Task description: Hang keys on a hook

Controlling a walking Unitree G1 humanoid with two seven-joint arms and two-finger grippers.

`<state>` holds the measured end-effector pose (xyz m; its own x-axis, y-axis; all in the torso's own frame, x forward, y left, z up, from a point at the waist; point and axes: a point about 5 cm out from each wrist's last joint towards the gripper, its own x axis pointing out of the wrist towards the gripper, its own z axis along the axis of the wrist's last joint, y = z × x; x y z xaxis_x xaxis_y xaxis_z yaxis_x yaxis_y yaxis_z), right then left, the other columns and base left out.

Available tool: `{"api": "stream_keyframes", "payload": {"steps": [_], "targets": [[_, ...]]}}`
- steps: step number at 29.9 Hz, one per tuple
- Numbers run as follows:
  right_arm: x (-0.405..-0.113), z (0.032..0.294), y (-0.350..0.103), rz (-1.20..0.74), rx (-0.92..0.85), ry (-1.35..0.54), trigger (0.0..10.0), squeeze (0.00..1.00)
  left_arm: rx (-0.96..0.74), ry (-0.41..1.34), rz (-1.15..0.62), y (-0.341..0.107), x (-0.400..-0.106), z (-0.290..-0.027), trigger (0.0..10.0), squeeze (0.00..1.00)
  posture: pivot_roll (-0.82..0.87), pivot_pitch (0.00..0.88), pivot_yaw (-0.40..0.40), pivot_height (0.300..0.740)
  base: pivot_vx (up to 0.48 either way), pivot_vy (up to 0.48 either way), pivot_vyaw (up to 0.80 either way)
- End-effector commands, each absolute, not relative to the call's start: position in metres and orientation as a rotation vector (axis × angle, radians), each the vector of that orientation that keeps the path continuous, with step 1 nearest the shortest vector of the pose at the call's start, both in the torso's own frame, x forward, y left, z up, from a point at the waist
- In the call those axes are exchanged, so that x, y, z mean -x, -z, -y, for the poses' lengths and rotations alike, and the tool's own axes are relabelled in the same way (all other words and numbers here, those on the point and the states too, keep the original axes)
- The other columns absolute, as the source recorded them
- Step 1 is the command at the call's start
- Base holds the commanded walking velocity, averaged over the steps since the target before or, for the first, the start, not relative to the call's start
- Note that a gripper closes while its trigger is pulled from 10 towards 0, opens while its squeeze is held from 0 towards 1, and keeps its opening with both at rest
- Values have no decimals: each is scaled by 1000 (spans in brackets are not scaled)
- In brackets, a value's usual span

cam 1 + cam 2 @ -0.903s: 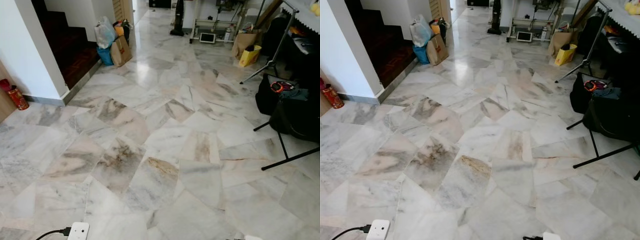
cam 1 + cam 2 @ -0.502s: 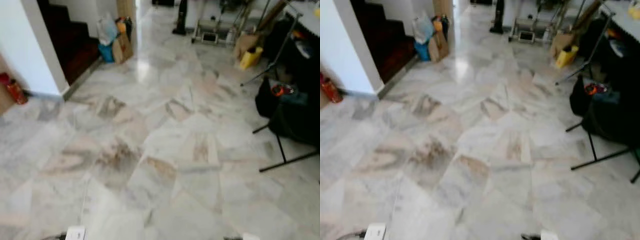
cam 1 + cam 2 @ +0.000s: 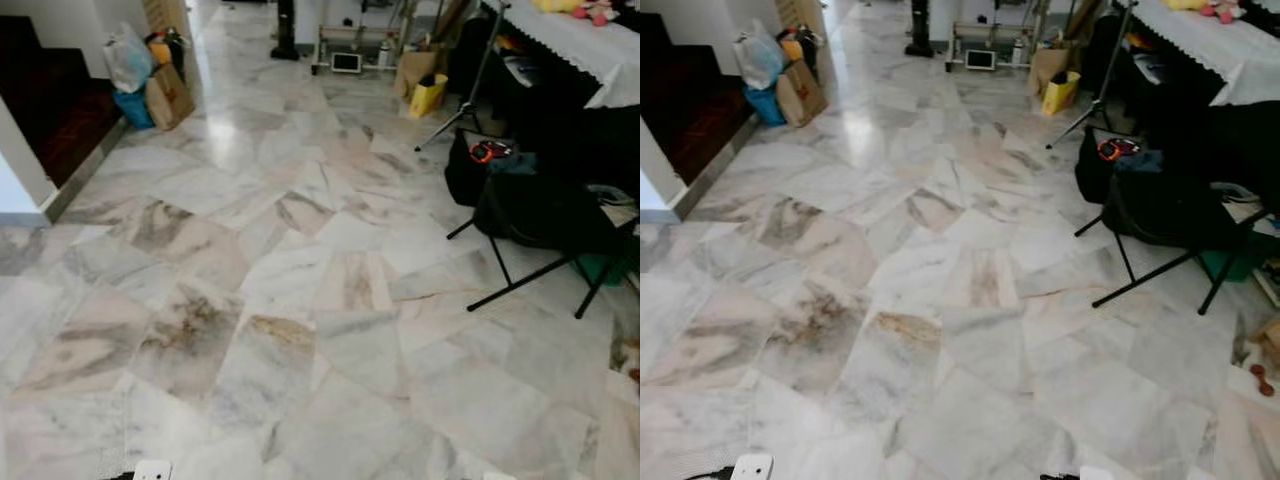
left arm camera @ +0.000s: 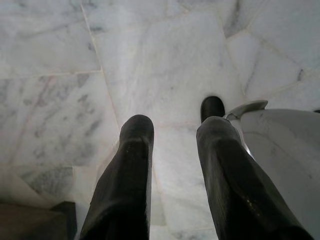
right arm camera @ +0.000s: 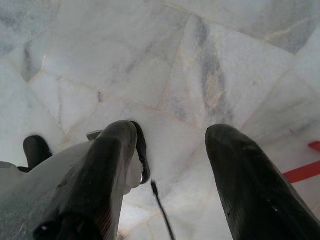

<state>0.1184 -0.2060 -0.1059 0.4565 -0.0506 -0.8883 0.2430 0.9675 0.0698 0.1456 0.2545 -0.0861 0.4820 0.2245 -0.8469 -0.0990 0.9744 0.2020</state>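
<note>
My view swings right: the stairs [image 3: 45,105] slide leftward, and a white-clothed bench [image 3: 585,45] comes into sight.

White plug [image 3: 152,470] cut by bottom edge

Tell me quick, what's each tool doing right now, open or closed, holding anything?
Left tool: open, holding nothing, hanging over the marble floor.
Right tool: open, holding nothing, also over the floor.
</note>
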Motion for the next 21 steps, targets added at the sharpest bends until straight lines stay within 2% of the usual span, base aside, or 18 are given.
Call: {"api": "stream_keyframes", "payload": {"steps": [1, 9, 14, 21], "targets": [[-120, 206, 106, -1080, -206, 191, 10000, 0, -133, -187, -1056, 86, -150, -252, 10000, 0, 49, 0, -35, 740, 0, 0, -800], [-122, 205, 105, -1078, -209, 193, 10000, 0, -154, -158, -1058, 84, -156, -251, 10000, 0, 62, 0, -23, 740, 0, 0, -800], [-124, 199, 106, -1072, -237, 205, 10000, 0, -189, -142, -1060, 81, -157, -258, 10000, 0, 65, 0, 24, 740, 0, 0, -800], [-123, 195, 106, -1075, -250, 207, 10000, 0, -199, -166, -1049, 78, -158, -265, 10000, 0, 56, 0, 41, 740, 0, 0, -793]]}}
